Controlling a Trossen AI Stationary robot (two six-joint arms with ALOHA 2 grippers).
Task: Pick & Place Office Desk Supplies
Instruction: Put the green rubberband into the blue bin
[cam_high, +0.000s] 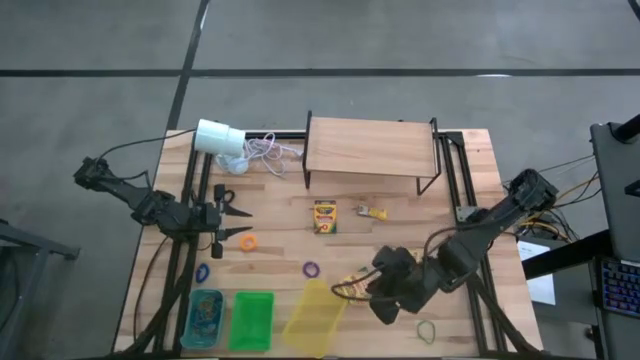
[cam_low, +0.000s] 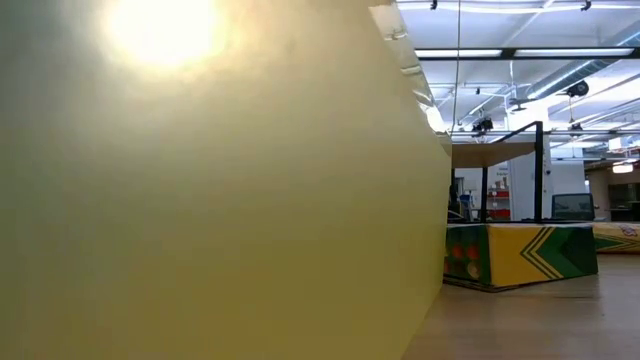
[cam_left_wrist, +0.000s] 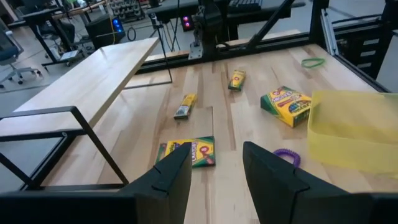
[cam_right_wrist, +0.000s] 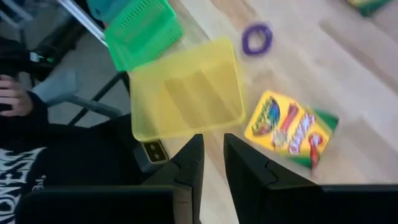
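Observation:
My right gripper (cam_right_wrist: 212, 157) hovers over the near part of the table (cam_high: 400, 225), beside the yellow bin (cam_right_wrist: 186, 99). Its fingers stand a narrow gap apart with nothing between them. A yellow-and-green crayon box (cam_right_wrist: 289, 130) lies flat on the table just past its fingertips. A second crayon box (cam_high: 325, 216) lies mid-table, and another small yellow packet (cam_high: 372, 211) lies to its right. My left gripper (cam_left_wrist: 214, 165) waits open at the table's left, level, pointing at that second box (cam_left_wrist: 189, 152). Loose bands lie about: orange (cam_high: 247, 242), blue (cam_high: 203, 272), purple (cam_high: 311, 268), green (cam_high: 428, 330).
A wooden shelf on black legs (cam_high: 370, 148) stands at the far centre, with a white cylinder and its cord (cam_high: 222, 138) to its left. Blue (cam_high: 205, 318) and green (cam_high: 252, 320) bins stand beside the yellow bin (cam_high: 315, 318) at the near edge. A person's hand (cam_right_wrist: 13, 96) shows beyond that edge.

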